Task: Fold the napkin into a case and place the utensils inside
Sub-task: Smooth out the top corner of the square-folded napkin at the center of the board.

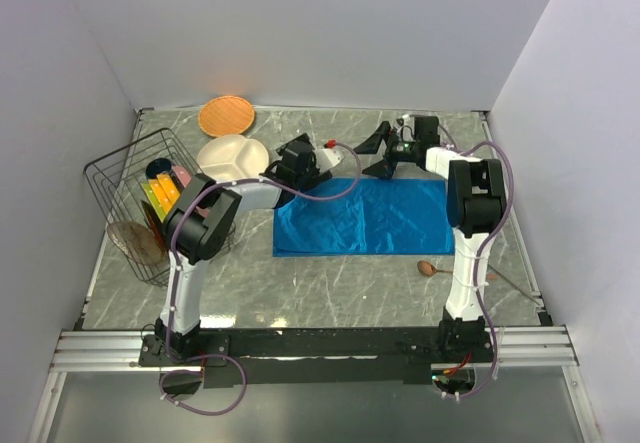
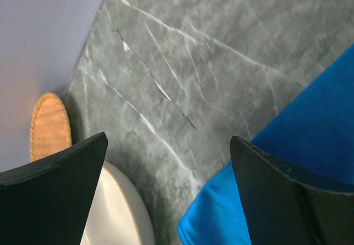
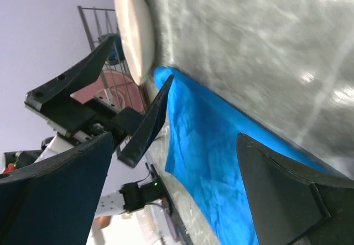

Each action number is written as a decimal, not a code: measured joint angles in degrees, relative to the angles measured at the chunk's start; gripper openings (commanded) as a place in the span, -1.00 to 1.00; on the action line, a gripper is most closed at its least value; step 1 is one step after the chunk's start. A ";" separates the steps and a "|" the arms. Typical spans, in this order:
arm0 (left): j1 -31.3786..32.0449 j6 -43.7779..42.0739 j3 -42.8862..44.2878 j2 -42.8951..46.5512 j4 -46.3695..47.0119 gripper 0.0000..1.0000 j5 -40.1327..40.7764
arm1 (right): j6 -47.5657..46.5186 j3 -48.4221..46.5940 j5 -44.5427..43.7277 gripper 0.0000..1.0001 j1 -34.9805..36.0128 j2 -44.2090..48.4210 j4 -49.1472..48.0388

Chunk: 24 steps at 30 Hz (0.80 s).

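Observation:
The bright blue napkin (image 1: 365, 218) lies flat on the marble table as a wide rectangle. My left gripper (image 1: 296, 175) hangs open over its far left corner; the left wrist view shows that corner (image 2: 221, 217) between my spread fingers (image 2: 168, 140), with nothing gripped. My right gripper (image 1: 373, 153) is open just beyond the napkin's far edge, and its wrist view (image 3: 176, 137) looks along the cloth (image 3: 215, 156) at the left gripper's fingers (image 3: 146, 126). A brown wooden spoon (image 1: 428, 268) lies on the table near the napkin's front right corner.
A white divided plate (image 1: 232, 155) sits left of the napkin's far corner, also seen from the wrists as a plate (image 2: 119, 212) (image 3: 135, 29). An orange woven plate (image 1: 225, 115) lies by the back wall. A wire rack (image 1: 130, 203) holding coloured plates stands at the left.

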<state>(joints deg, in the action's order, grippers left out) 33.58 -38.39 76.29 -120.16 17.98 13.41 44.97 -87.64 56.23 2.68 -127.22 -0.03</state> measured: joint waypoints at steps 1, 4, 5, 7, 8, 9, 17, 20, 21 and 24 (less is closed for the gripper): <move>0.00 0.15 -0.11 -0.50 -0.15 0.99 0.22 | 0.17 0.37 0.02 1.00 -0.07 -0.33 0.04; -0.02 0.55 -0.39 -0.87 -0.42 0.99 1.01 | 0.15 0.98 0.02 1.00 -0.70 -1.16 0.24; -0.07 0.61 -0.52 -0.87 -0.39 0.99 1.14 | -0.02 0.98 -0.02 1.00 -1.01 -1.38 0.26; -0.07 0.74 -0.74 -0.87 -0.33 0.99 1.44 | -0.55 1.09 -0.04 1.00 -1.64 -1.77 0.42; -0.07 0.79 -1.01 -0.87 -0.33 0.99 1.51 | -1.01 1.25 0.00 1.00 -2.10 -1.88 0.68; -0.07 0.96 -1.14 -0.87 -0.37 0.99 1.51 | -1.44 1.51 0.02 1.00 -2.54 -1.92 0.85; -0.09 1.57 -1.40 -0.87 -1.03 0.99 1.53 | -8.11 1.88 2.23 1.00 -5.97 -2.40 4.74; -0.26 1.57 -1.40 -0.92 -1.57 0.99 1.51 | -10.45 1.84 3.39 1.00 -6.64 -2.40 6.08; -0.33 1.60 -1.40 -0.96 -1.57 0.99 1.51 | -11.34 1.73 3.69 1.00 -6.95 -2.40 6.80; -0.59 1.81 -1.40 -1.07 -1.46 0.99 1.49 | -14.19 1.31 4.57 1.00 -7.85 -2.40 9.18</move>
<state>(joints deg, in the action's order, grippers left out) 32.99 -36.58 74.89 -121.23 16.51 14.90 30.79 -86.32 60.80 -5.17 -129.62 9.15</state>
